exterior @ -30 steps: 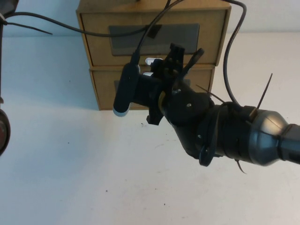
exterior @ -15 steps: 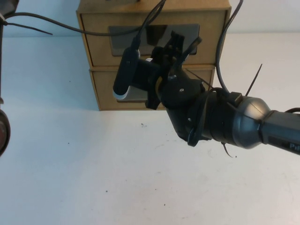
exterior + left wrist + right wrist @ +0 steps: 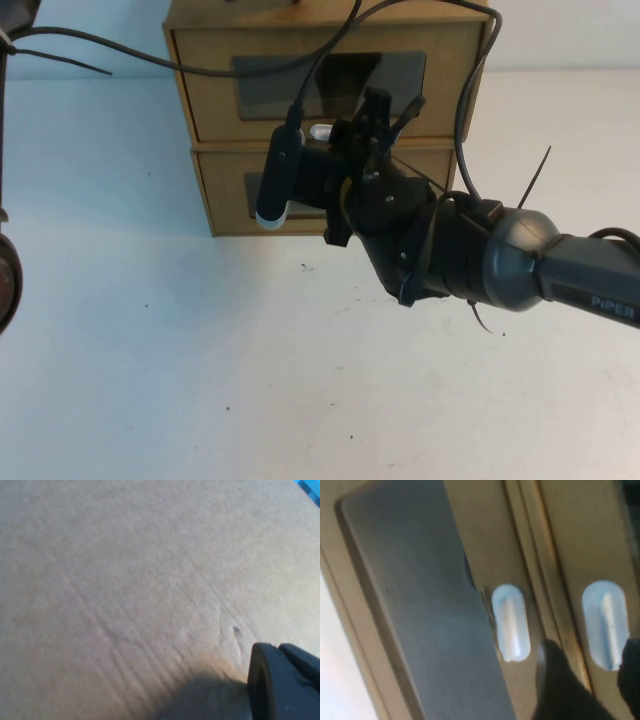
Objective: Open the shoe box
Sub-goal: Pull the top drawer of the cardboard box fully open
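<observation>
Two brown cardboard shoe boxes are stacked at the back of the table, the upper box (image 3: 200, 80) on the lower box (image 3: 225, 195). Each front has a dark window and a small white handle. My right gripper (image 3: 392, 105) is up against the box fronts and open. In the right wrist view one white handle (image 3: 604, 622) has its end between the two dark fingers of the right gripper (image 3: 592, 652), untouched. The other handle (image 3: 509, 622) lies beside the grey window (image 3: 420, 605). I cannot tell which box each handle belongs to. My left gripper (image 3: 285, 685) sits close over a brown cardboard surface.
The right arm's cables (image 3: 480, 90) loop in front of the upper box. The white table (image 3: 150, 360) spreads in front of the boxes. Part of the left arm (image 3: 5, 280) shows at the left edge. One white handle (image 3: 321, 131) peeks out beside the gripper.
The right arm has pressed in closer to the box fronts and its wrist has shifted slightly. The boxes have not moved.
</observation>
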`<state>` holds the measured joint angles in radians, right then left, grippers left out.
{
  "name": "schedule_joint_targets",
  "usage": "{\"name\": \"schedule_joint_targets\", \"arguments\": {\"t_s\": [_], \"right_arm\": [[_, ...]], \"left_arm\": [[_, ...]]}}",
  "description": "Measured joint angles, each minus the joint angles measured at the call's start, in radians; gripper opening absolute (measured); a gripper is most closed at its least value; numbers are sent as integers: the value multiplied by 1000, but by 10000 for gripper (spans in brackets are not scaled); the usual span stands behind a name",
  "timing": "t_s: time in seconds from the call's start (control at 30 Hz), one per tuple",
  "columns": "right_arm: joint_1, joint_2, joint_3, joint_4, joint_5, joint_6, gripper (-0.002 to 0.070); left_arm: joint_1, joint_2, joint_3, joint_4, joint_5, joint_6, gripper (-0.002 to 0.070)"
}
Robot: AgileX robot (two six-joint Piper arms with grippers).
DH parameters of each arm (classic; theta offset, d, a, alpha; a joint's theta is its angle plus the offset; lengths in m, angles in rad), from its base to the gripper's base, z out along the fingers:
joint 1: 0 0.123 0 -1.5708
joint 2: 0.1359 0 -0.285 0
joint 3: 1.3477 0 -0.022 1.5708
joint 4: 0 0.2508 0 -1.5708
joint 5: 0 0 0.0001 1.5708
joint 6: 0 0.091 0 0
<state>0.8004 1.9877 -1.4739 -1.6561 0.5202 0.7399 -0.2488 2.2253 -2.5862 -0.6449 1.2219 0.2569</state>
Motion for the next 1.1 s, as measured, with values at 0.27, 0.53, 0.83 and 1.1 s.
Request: {"name": "schedule_joint_targets", "arguments": {"t_s": [0.27,0.53,0.83,1.1], "right_arm": [[-12,8,0,-2,-7,0,253],[-12,20,-64,-5,-23,0,253],[-22,29,-72,-9,-37,0,244],[-33,29,-76,-11,-55,-4,177]], "left_arm": [[0,0,0,0,0,0,-4],[0,0,0,0,0,0,-4],[0,0,0,0,0,-4,-4],[0,0,0,0,0,-4,-4]]}}
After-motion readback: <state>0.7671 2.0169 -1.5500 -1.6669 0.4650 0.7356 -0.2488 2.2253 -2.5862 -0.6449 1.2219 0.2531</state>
